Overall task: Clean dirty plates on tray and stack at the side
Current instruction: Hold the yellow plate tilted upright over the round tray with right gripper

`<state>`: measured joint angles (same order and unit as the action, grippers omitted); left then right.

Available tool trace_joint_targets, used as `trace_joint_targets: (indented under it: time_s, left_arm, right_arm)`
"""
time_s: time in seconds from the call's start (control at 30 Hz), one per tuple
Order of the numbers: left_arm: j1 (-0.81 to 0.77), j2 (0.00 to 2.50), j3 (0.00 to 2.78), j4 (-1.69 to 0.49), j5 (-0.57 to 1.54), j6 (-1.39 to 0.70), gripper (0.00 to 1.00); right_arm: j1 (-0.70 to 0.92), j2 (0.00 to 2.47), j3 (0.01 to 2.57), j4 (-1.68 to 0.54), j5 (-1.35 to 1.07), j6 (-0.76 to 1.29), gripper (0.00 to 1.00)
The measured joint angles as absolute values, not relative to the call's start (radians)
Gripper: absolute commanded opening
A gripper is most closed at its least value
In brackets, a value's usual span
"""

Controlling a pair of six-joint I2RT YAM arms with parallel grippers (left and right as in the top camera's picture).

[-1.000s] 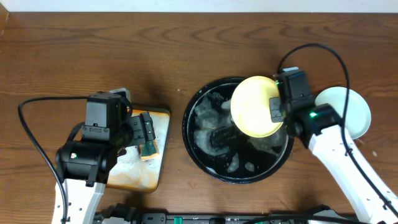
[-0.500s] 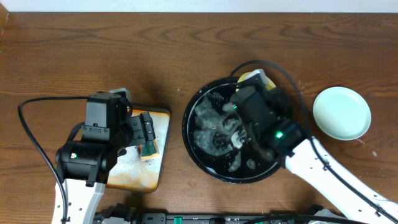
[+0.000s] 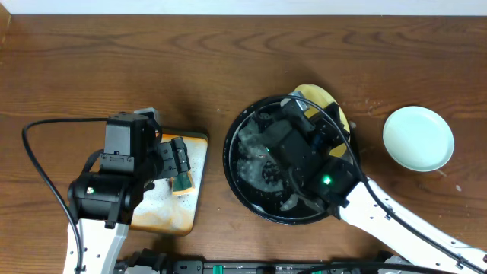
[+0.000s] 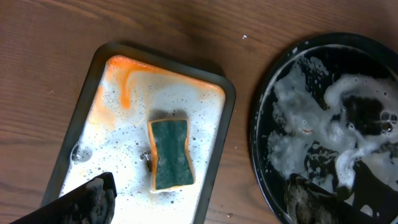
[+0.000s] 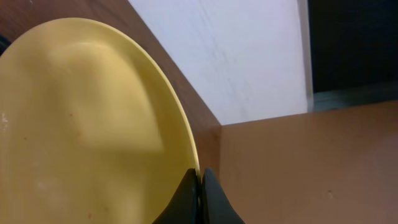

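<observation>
A pale yellow plate [image 5: 81,124] stands on edge, and my right gripper [image 5: 200,182] is shut on its rim. From above, only a slice of this yellow plate [image 3: 326,101] shows at the far right rim of the black tray [image 3: 228,156], behind my right arm [image 3: 304,156], which hangs over the foamy tray. One pale blue-green plate [image 3: 418,138] lies on the table to the right of the tray. My left gripper [image 4: 199,205] hovers open above the metal tray, with nothing between its soapy fingers [image 4: 87,199].
A rectangular rust-stained metal tray [image 3: 163,217] full of suds lies left of the black tray, with a green and yellow sponge [image 4: 171,152] in it. White foam covers much of the black tray's [image 4: 258,124] floor. A black cable loops at the left.
My right arm has swung left from beside the tray to over it, turning the yellow plate from flat-facing to on edge at the tray's far right rim. The left arm has stayed still.
</observation>
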<state>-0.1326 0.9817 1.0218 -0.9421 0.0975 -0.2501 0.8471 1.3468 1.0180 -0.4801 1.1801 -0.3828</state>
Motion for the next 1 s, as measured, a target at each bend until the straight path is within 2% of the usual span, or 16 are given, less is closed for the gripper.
trace_joint_targets:
  time_s: [1.0]
  left_arm:
    - [-0.133,0.982,1.022,-0.942,0.097,-0.25,0.88]
  right_arm:
    - [0.858,1.347,1.018,-0.463,1.208,-0.427,0.01]
